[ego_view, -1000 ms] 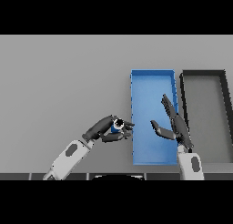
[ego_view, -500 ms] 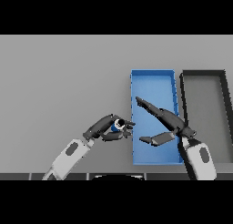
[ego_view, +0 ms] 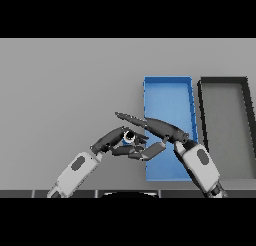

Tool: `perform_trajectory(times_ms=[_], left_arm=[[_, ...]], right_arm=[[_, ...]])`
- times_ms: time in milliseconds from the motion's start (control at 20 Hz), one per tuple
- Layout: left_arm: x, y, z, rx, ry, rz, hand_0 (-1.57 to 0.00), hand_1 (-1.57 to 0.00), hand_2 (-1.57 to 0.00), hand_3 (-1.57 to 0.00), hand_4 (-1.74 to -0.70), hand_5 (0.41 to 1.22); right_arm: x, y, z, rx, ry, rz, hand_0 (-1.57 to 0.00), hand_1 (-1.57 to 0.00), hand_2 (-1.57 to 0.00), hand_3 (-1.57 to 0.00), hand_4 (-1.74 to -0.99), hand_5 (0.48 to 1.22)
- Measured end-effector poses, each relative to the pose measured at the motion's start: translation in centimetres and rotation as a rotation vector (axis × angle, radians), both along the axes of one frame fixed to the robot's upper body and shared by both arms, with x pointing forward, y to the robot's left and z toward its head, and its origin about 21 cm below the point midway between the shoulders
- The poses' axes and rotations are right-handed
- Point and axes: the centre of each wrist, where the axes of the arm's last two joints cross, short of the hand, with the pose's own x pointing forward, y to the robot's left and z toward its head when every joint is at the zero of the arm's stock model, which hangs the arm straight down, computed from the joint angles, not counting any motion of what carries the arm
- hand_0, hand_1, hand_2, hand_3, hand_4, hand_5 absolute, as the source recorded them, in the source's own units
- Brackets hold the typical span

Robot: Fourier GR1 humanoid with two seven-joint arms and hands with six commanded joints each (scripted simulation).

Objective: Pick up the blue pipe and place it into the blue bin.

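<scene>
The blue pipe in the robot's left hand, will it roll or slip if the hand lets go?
The blue pipe looks small and round-ended, so it would probably roll on the flat table. It seems rigid and light. The left hand curls round it, hiding most of it, so slipperiness is unclear.

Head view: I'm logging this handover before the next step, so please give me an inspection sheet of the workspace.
Surface: grey table, bare apart from the items below.
Job's things: blue pipe held just left of the blue bin, not yet inside it; little of the pipe shows.
Clutter: dark bin right beside the blue one; nothing seen inside it.
Hands: left hand curled round the pipe; right hand reaches across the blue bin's left edge, straight fingers above the pipe and thumb under it, close to the left hand. Whether it touches the pipe cannot be told.
Cables: nothing seen.
Surroundings: a strip of dark tiled floor and a black rounded object beyond the table's near edge.
</scene>
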Motion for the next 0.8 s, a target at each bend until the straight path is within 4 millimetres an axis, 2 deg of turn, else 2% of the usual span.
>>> perform_trajectory(times_ms=[150,250,300,350,400,450,500,550,600,650,700,800], left_arm=[[0.0,-0.1,0.1,0.029,-0.023,0.011,-1.57,-1.57,-1.57,-1.54,-1.74,1.221],[-0.2,0.6,0.2,0.015,-0.027,-0.002,-1.57,-1.57,-1.57,-1.48,-1.74,1.221],[-0.3,0.5,0.0,0.007,-0.009,-0.009,-1.39,-1.33,-1.32,-1.29,-1.74,1.221],[-0.2,0.3,0.0,0.043,-0.032,0.001,-1.18,-1.08,-1.06,-1.03,-1.68,1.221],[0.0,0.5,0.3,0.147,-0.030,0.000,-0.99,-0.88,-0.85,-0.82,-1.55,1.221],[0.1,0.6,0.4,0.217,-0.017,-0.012,-0.82,-0.71,-0.68,-0.66,-1.48,1.221],[0.1,0.7,0.5,0.247,-0.015,-0.004,-0.78,-0.71,-0.69,-0.58,-1.53,1.221],[0.3,1.0,0.5,0.220,-0.020,0.012,-0.94,-0.88,-0.86,-0.78,-1.57,1.221],[0.5,0.9,0.6,0.212,-0.028,0.032,-1.06,-1.02,-0.97,-0.94,-1.61,1.221],[0.4,0.5,0.5,0.188,-0.005,0.034,-1.16,-1.13,-1.05,-1.07,-1.63,1.221],[-0.1,0.8,0.3,0.164,0.003,0.029,-1.25,-1.22,-1.12,-1.17,-1.66,1.221],[0.0,0.4,0.0,0.100,0.026,0.029,-1.36,-1.34,-1.25,-1.31,-1.69,1.221]], right_arm=[[0.7,1.7,0.0,-0.007,0.003,0.040,0.00,0.00,0.00,0.00,-1.218,0.508],[1.5,2.9,0.3,-0.012,-0.006,0.062,-0.05,-0.08,-0.10,-0.05,-1.245,0.506],[1.7,3.4,0.4,-0.012,-0.003,0.083,-0.18,-0.22,-0.24,-0.16,-1.294,0.509],[1.7,4.1,0.6,-0.015,-0.004,0.110,-0.35,-0.38,-0.38,-0.30,-1.335,0.507],[2.0,4.4,1.0,-0.038,-0.008,0.119,-0.53,-0.53,-0.53,-0.44,-1.362,0.508],[2.1,5.1,1.1,-0.052,-0.005,0.135,-0.72,-0.70,-0.74,-0.63,-1.430,0.522],[2.1,5.5,1.0,-0.050,-0.013,0.150,-0.89,-0.87,-0.91,-0.77,-1.486,0.550],[2.3,5.6,1.0,-0.016,-0.007,0.171,-1.02,-1.01,-1.04,-0.87,-1.530,0.606],[2.4,5.8,0.9,0.008,0.012,0.202,-1.13,-1.12,-1.14,-0.96,-1.562,0.666],[2.6,5.6,0.6,0.023,0.040,0.222,-1.22,-1.21,-1.23,-1.08,-1.526,0.728],[2.3,5.6,0.4,0.042,0.058,0.233,-1.29,-1.29,-1.30,-1.18,-1.495,0.826],[2.3,5.8,0.0,0.089,0.069,0.234,-1.39,-1.39,-1.40,-1.32,-1.452,0.968]])
